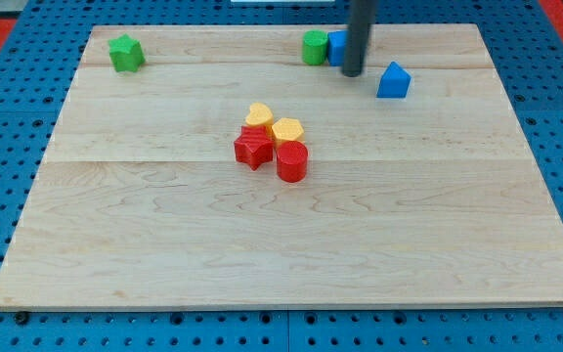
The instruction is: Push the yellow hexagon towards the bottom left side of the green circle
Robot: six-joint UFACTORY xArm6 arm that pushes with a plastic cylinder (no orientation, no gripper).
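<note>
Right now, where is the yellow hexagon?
The yellow hexagon sits mid-board, touching the red cylinder below it and a yellow block to its upper left.

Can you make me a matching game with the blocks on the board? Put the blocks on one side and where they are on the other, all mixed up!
Blocks:
1. green star
2. green circle
3. red star
4. red cylinder

Places:
A. in the middle cluster, on the view's right, just below the yellow hexagon
B. alone near the board's top left corner
C. at the view's top, just left of my tip
D. in the middle cluster, on the view's left

Pairs: 1-B, 2-C, 3-D, 4-A
</note>
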